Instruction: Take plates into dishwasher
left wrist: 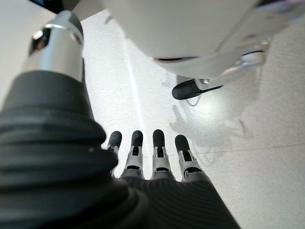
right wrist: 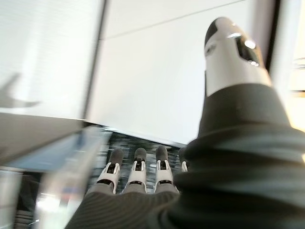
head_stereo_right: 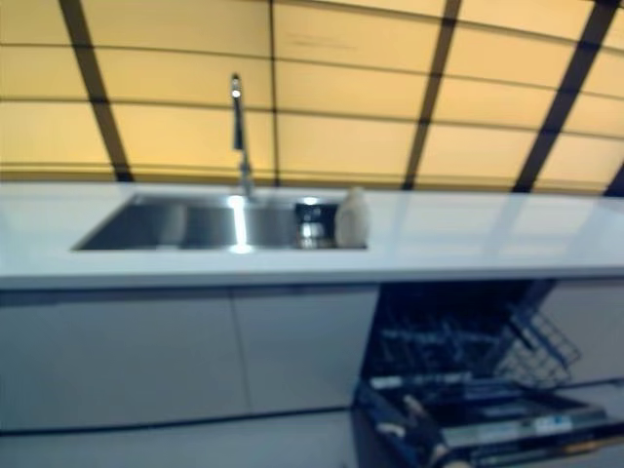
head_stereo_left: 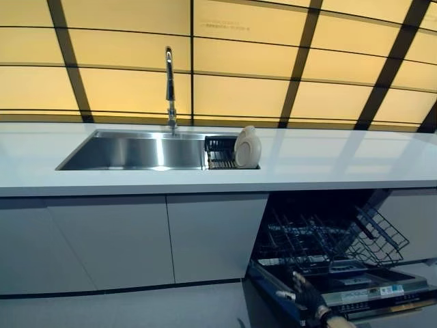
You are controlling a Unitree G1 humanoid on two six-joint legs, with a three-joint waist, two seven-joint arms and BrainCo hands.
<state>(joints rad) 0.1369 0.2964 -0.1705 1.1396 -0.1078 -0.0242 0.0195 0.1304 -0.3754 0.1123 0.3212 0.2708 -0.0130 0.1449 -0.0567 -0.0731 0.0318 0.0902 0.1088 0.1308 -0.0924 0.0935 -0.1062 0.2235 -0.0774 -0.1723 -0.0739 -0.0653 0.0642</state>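
Round cream plates (head_stereo_left: 247,147) stand on edge in a dark wire rack (head_stereo_left: 220,153) at the right end of a shiny steel sink (head_stereo_left: 133,152), centre frame. At lower right, the dishwasher (head_stereo_left: 341,266) gapes, wire basket (head_stereo_left: 334,239) exposed. The left hand (left wrist: 157,160) and right hand (right wrist: 138,171) both hang empty, fingers straight.

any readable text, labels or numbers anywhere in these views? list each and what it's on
None can be read.
Wall panel above the sink: a faint line of print, too small to read.
Open dishwasher door: a label strip on its control edge, print too blurred to read.
Plates, counter, faucet: no print visible.
Both wrist views: no text.
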